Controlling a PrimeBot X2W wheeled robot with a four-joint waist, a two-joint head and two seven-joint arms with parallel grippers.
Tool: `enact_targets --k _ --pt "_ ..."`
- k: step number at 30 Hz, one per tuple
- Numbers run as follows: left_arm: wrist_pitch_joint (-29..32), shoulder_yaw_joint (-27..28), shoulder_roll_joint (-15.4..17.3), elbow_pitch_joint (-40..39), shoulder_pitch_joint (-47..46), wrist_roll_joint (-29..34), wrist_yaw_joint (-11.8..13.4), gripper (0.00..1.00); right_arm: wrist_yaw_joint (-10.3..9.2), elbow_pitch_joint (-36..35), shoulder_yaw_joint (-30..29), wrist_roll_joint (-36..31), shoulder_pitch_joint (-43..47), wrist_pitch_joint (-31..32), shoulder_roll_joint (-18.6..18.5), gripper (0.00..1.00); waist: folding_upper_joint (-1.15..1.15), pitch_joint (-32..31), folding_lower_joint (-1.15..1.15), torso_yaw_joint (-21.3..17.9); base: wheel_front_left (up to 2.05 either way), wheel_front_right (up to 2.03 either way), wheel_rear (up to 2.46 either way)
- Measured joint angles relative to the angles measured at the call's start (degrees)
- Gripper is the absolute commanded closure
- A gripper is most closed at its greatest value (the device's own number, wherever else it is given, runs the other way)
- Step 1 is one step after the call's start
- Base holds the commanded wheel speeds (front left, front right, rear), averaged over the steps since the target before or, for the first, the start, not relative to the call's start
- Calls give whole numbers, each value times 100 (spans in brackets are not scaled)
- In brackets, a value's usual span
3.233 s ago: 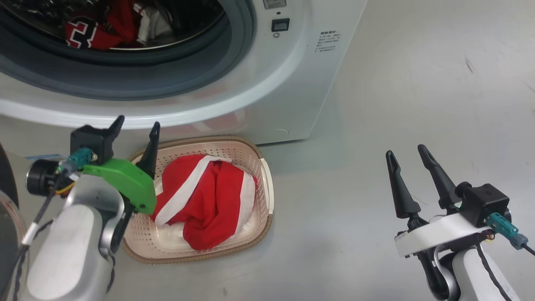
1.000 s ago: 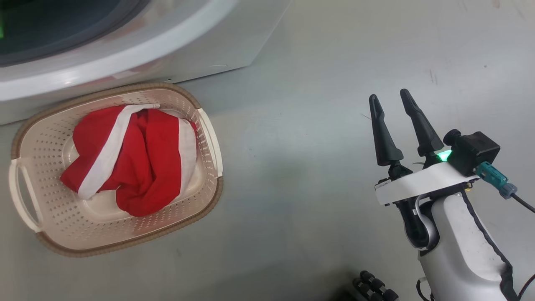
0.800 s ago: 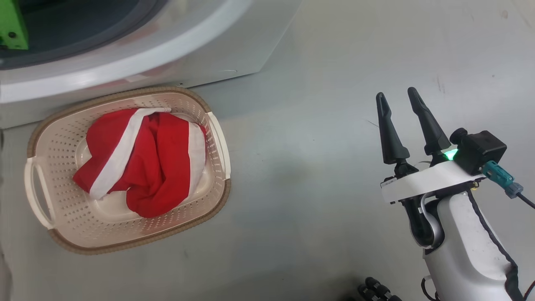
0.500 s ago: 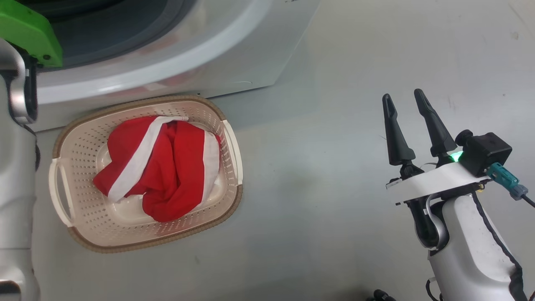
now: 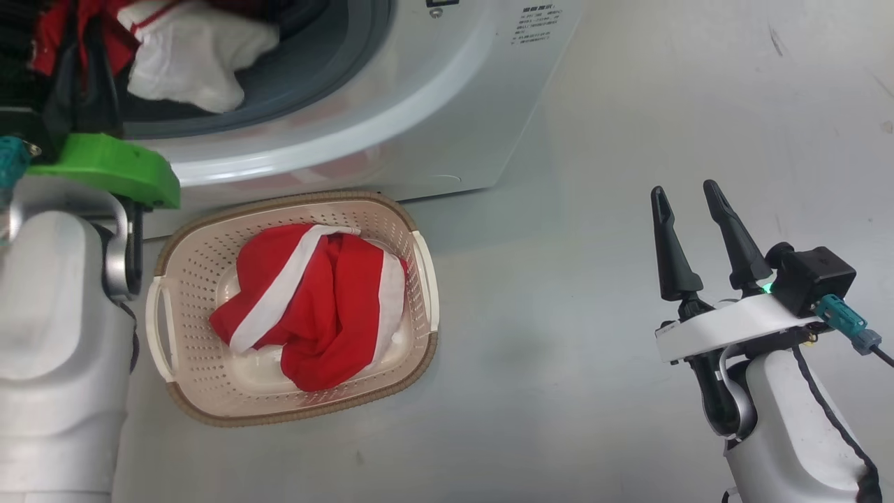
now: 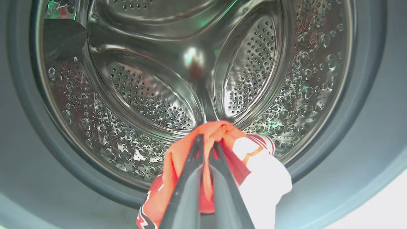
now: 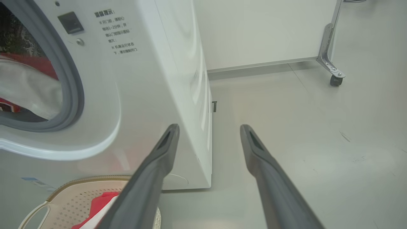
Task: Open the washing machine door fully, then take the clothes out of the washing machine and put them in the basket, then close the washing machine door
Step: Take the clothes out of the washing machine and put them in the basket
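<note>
Floor (image 5: 594, 209): pale grey and smooth; the machine and the basket stand on it.
Washing machine (image 5: 419, 105): opening uncovered; the steel drum (image 6: 152, 95) looks bare apart from the piece in hand.
Basket (image 5: 279, 205): on the floor just in front of the machine, below the opening; one red garment with a white stripe (image 5: 314, 307) lies inside.
Left gripper (image 6: 207, 141): at the drum mouth, jaws clenched on a fold of the red-and-white jersey (image 6: 173, 162), which drapes across the grey seal (image 5: 349, 49).
Right gripper (image 5: 684, 187): jaws spread wide, holding nothing, well apart to the right over bare floor.
Step in hand: unloading, judged to be the last garment.
Next move: judged to call for drawing the jersey clear of the seal, carrying it down over the basket and letting go only above the rim. Trailing cloth could snag or land on the floor.
</note>
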Motion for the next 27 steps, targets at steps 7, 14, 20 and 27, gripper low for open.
enact_targets --k 7,14,20,27 --pt "-134 -47 -151 -270 704 -1 8 100 -1 86 -26 -42 217 0 -34 0 0 -369 0 143 0 0 0" --pt "-183 -118 -358 -661 1372 -2 29 100 -11 179 -58 -43 487 0 -71 0 0 -766 0 271 0 0 0" --pt "-231 -171 -442 -1047 1886 -1 76 100 -49 218 -51 -49 694 0 -80 0 0 -1118 0 374 0 0 0" --pt "-232 -216 -505 -1499 2403 -2 111 100 -55 185 -25 -49 895 4 -90 0 0 -1432 0 541 0 0 0"
